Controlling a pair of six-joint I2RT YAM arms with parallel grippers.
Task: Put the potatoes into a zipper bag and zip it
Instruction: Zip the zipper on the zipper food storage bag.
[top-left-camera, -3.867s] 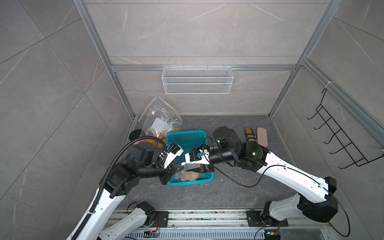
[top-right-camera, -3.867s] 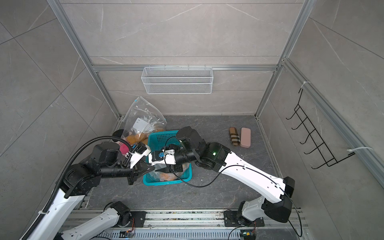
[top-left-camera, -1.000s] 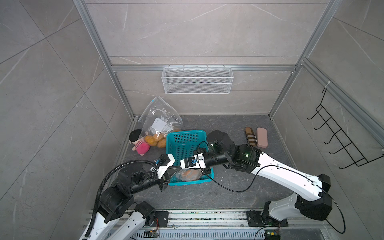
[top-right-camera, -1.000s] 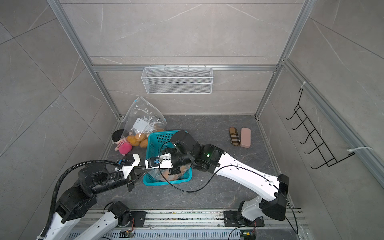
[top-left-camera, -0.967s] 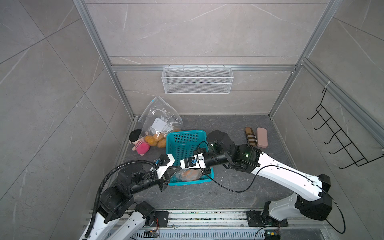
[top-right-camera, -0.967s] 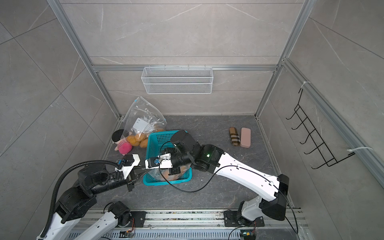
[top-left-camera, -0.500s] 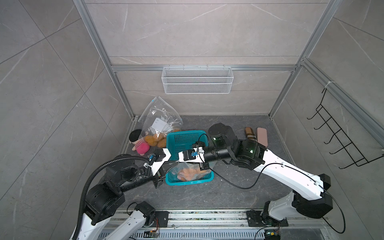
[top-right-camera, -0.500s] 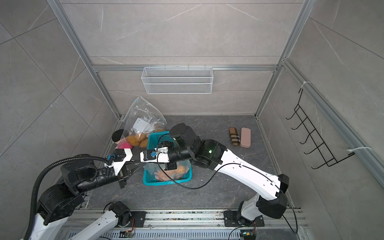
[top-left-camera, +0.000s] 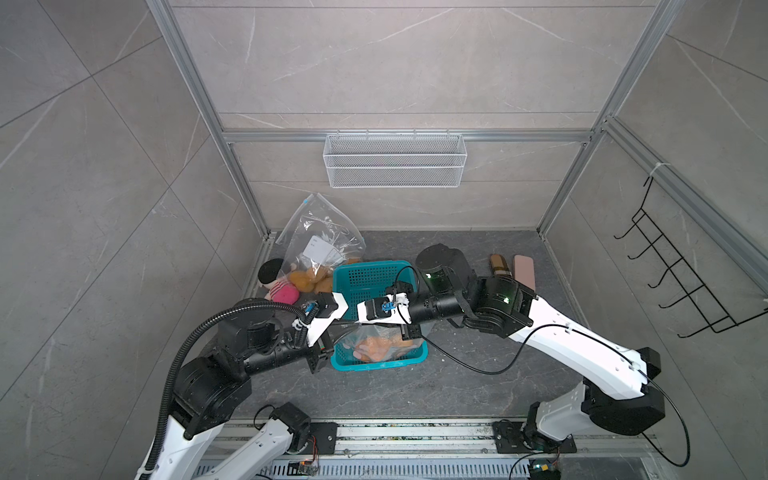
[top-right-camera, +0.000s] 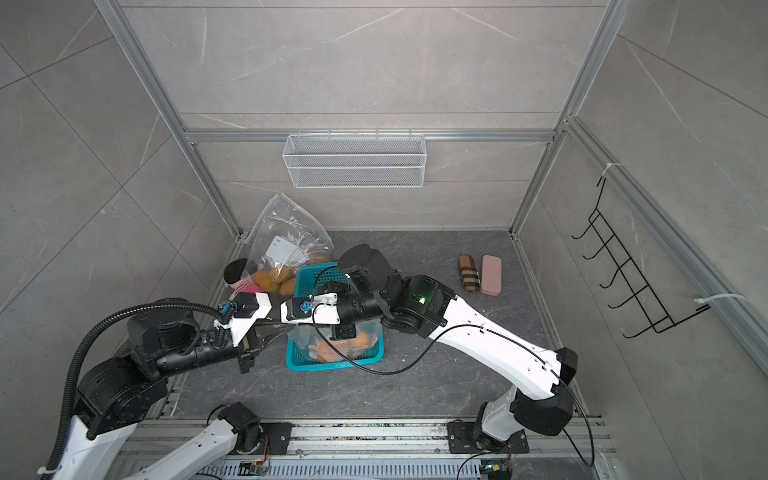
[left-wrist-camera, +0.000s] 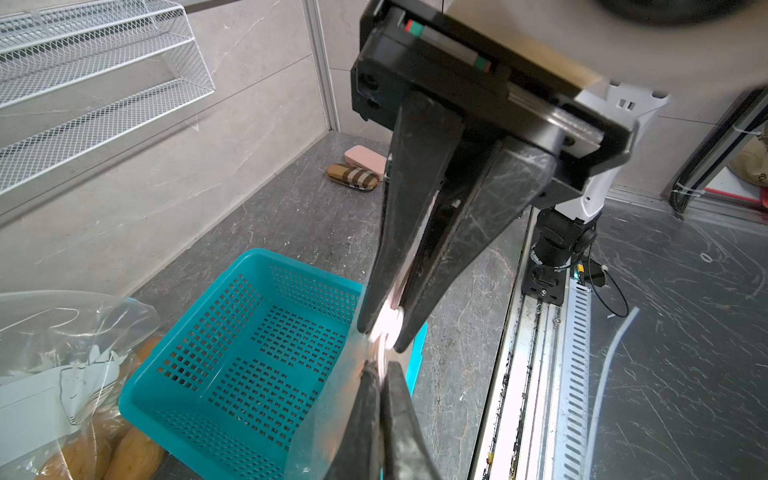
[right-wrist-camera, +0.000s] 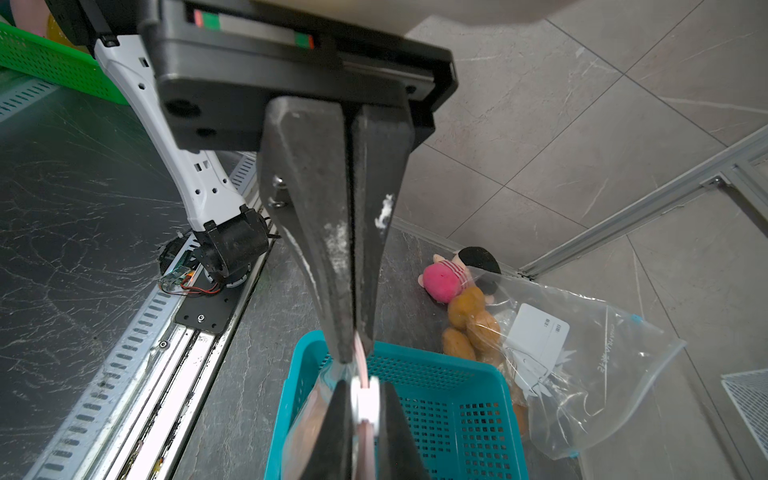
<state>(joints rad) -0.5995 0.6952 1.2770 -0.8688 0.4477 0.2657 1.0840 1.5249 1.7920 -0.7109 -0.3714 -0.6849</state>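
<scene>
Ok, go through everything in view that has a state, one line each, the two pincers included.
Teal basket: upright.
Held bag: top held up, bottom in the basket, potatoes inside; zip unclear.
Left pincer: shut on its top edge.
Right pincer: shut on its white slider.
Corner bag: slumped in the back corner; zip unclear.
Plaid case and pink case: closed.
Wire shelf: empty.

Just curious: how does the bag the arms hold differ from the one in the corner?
The held bag hangs into the teal basket, pinched by the left gripper and right gripper; the corner bag leans on the wall, untouched. Corner bag has a white card; held bag none. Both are clear, showing potatoes.
</scene>
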